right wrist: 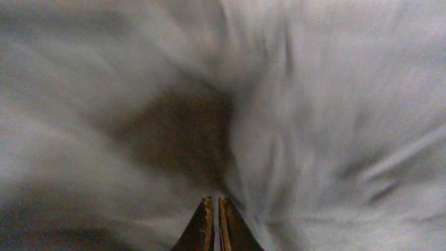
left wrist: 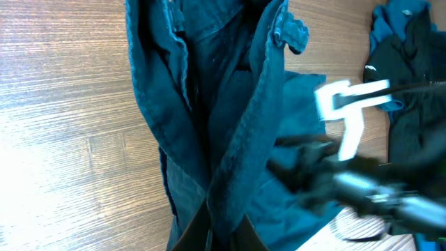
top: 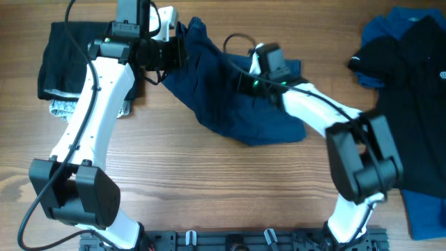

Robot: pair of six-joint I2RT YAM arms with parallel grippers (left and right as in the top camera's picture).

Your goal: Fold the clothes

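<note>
Left tool clamped on navy shorts, right tool closed at their other side, grip unclear; left holding one end up off the surface, right moving over the cloth, for folding.

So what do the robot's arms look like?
The left arm and right arm both have white tube-shaped links, chunky black joints and black cables looping alongside. A small green light glows near the right wrist.
</note>
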